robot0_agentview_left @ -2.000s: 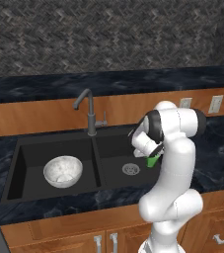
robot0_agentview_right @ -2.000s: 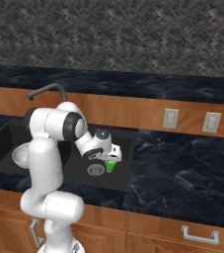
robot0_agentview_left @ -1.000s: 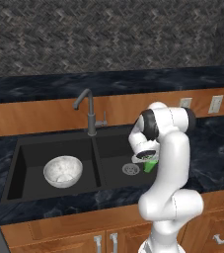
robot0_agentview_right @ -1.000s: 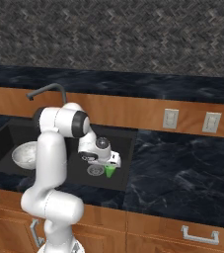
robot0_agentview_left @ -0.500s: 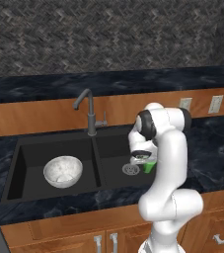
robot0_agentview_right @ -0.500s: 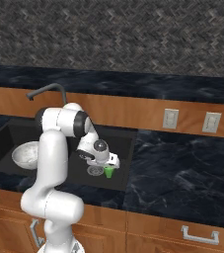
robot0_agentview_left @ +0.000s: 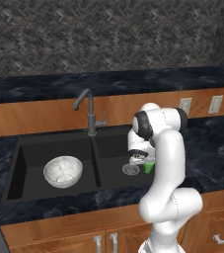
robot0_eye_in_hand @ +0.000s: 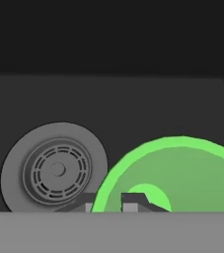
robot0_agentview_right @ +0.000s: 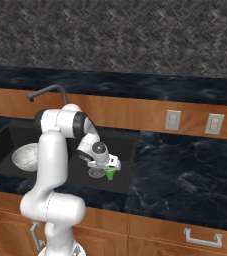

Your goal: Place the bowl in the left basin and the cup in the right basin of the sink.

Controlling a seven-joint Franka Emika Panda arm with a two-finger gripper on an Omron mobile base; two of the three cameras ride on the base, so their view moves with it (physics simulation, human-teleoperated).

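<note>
You've lowered the small bright green cup (robot0_eye_in_hand: 175,173) onto the matte black right basin (robot0_agentview_left: 114,148) floor beside its drain; the gripper (robot0_eye_in_hand: 114,201) still pinches its rim, jaws nearly shut, so release next.

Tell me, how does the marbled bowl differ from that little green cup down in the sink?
The bowl is wide, shallow and grey-white; the cup is small, tapered and bright green. The bowl lies alone in the left basin; the cup is down in the right basin beside the drain, with the robot's hand pinching its rim. Both stand mouth up.
</note>
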